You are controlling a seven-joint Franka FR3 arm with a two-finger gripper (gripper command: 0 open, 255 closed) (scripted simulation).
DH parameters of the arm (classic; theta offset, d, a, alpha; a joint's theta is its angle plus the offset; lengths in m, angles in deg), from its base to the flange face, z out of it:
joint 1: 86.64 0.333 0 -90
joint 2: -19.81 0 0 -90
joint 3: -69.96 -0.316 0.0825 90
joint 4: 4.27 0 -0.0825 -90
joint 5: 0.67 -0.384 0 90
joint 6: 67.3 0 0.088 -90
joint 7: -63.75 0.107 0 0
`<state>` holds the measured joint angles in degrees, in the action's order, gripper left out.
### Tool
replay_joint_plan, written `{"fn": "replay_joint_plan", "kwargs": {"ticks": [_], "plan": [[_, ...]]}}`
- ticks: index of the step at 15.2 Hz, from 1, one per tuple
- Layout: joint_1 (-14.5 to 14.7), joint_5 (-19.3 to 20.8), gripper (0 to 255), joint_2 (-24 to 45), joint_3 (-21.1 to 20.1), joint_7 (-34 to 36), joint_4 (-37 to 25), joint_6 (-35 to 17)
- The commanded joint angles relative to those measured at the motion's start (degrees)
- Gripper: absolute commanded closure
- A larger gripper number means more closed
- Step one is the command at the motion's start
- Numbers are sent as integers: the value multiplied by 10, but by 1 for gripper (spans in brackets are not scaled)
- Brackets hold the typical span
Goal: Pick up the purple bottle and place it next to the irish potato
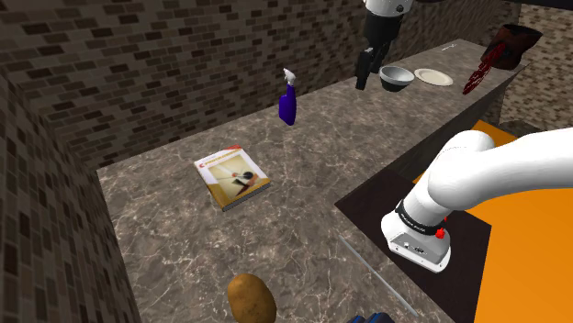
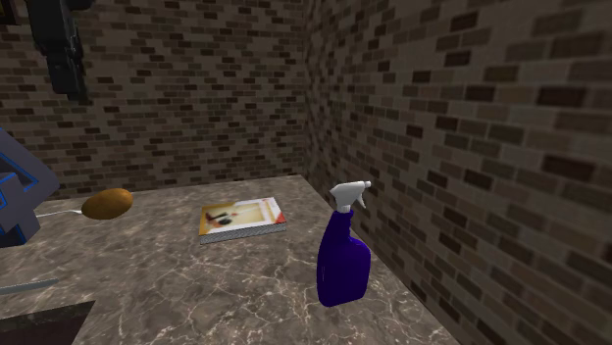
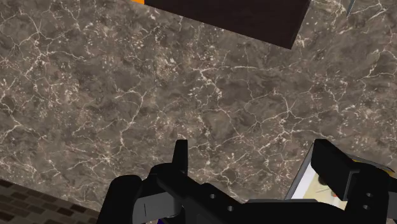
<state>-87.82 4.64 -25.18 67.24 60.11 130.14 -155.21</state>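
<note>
End effector (image 1: pixel 364 81) open, empty, above marbled counter (image 1: pixel 312 193), purple bottle (image 1: pixel 288 104) upright near wall.

Pretty dim corner: dark brown brick walls (image 2: pixel 471 118) hug two sides of a veined, marble-looking countertop (image 1: pixel 349 156), with orange floor (image 1: pixel 537 275) at the shoulder view's lower right.
</note>
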Motion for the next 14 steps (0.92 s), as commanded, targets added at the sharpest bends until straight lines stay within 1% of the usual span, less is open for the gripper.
{"fn": "replay_joint_plan", "kwargs": {"ticks": [1, 7, 14], "plan": [[0, 0, 0, 0, 0, 0, 0, 0], [-14, 15, 0, 127, 20, -12, -45, -76], [-26, 24, 0, 281, 40, -27, -132, -137]]}}
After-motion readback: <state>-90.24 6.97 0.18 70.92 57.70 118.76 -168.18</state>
